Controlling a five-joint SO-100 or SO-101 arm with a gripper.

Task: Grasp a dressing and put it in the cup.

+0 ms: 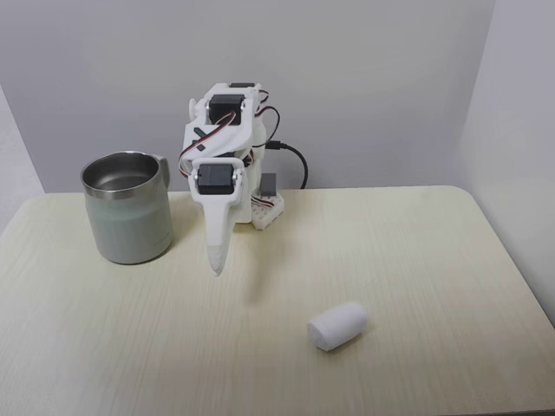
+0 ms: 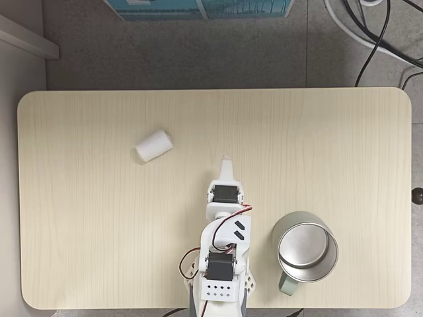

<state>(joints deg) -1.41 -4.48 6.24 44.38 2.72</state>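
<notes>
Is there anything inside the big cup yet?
No, the cup is empty: only bare shiny steel shows inside. The dressing lies on the table.

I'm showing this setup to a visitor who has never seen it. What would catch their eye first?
Probably the white arm at the table's back edge, its gripper pointing down with fingers together. Next, the big grey-green cup with its shiny steel inside, standing left of the arm in this fixed view. The small white dressing lies alone at front right.

Items on my table [image 1: 416, 260]: one dressing [image 1: 337, 325], a white roll; one cup [image 1: 127, 208], with one handle; one arm of mine, ending in one gripper [image 1: 215, 264]; several cables on the floor.
</notes>
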